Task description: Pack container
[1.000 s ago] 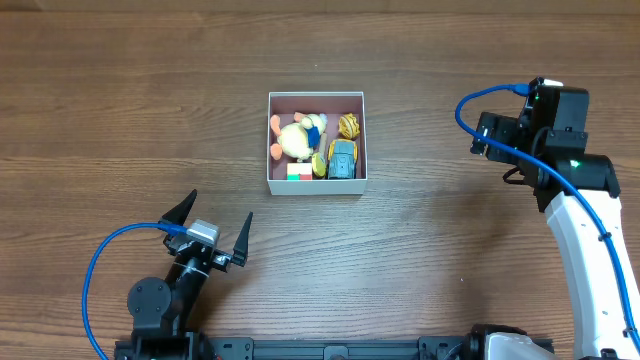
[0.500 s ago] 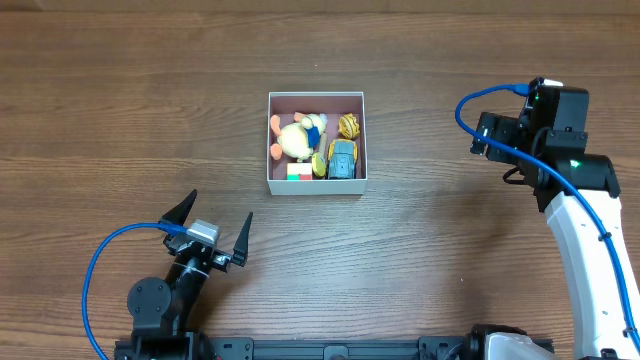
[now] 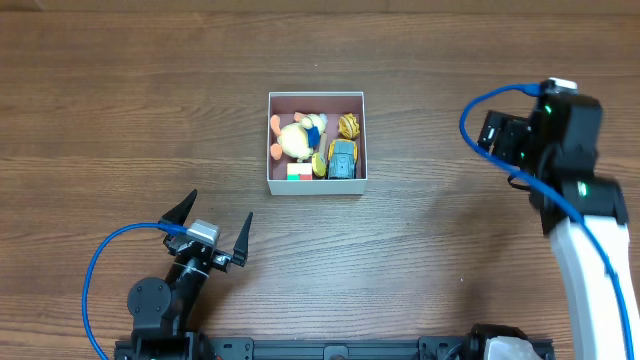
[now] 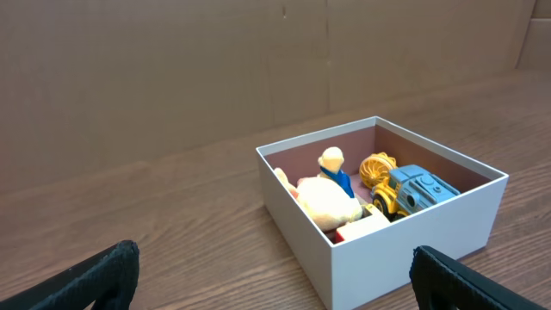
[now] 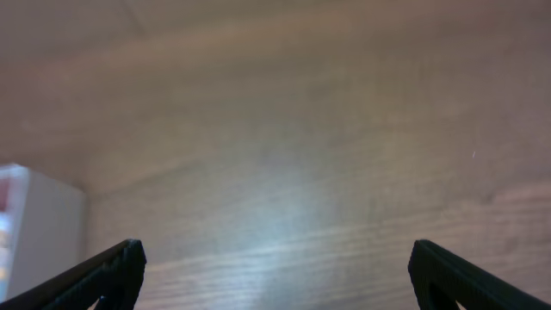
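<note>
The container (image 3: 316, 187), a square white box with a pink floor, sits mid-table. It holds a yellow plush duck (image 3: 296, 140), a blue and yellow toy car (image 3: 343, 160), an orange toy (image 3: 348, 125) and a small red, green and white block (image 3: 299, 172). My left gripper (image 3: 218, 207) is open and empty near the front left, well short of the box. The left wrist view shows the box (image 4: 413, 232) ahead between its open fingers (image 4: 275, 284). My right gripper (image 3: 500, 135) is at the right, open and empty (image 5: 275, 258). The box's white wall (image 5: 43, 224) shows at its far left.
The wooden table (image 3: 450, 250) surrounds the box on all sides. Blue cables loop beside each arm, one at the front left (image 3: 95, 270) and one at the right (image 3: 470, 110).
The right arm has shifted slightly to the right and turned a little. The left arm, the box and the toys have not moved.
</note>
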`<action>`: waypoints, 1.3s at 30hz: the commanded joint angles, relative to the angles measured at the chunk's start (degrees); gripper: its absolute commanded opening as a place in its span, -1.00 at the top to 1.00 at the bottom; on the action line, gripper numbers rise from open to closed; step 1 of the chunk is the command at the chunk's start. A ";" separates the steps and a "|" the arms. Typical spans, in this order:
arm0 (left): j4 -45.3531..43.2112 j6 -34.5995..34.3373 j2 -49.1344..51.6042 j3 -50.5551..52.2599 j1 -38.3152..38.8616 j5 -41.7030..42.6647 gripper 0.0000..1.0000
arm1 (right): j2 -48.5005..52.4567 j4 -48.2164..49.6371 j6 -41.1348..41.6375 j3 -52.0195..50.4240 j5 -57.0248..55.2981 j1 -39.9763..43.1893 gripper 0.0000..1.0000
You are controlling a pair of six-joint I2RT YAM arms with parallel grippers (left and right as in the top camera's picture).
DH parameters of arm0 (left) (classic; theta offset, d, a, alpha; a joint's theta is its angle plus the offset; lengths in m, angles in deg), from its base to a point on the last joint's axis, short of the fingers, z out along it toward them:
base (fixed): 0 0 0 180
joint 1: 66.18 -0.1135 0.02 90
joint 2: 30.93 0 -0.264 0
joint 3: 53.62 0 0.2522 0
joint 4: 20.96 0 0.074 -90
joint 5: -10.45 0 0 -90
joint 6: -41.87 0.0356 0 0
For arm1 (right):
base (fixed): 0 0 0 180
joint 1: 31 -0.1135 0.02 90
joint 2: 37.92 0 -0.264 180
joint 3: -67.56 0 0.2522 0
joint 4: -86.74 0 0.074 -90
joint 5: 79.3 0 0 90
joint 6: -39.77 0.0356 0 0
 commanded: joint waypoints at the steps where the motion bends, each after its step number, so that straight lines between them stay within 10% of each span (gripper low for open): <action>1: -0.02 1.07 -0.63 0.33 -0.46 1.03 -1.00 | -12.17 9.03 -0.37 -9.33 4.44 0.04 -1.00; 17: -0.04 1.07 -0.63 0.33 -0.46 1.03 -1.00 | -55.23 30.29 0.48 -44.46 15.52 -0.11 -1.00; 39: -0.02 1.07 -0.63 0.33 -0.46 1.03 -1.00 | -65.37 40.52 0.02 -57.11 14.82 -0.09 -1.00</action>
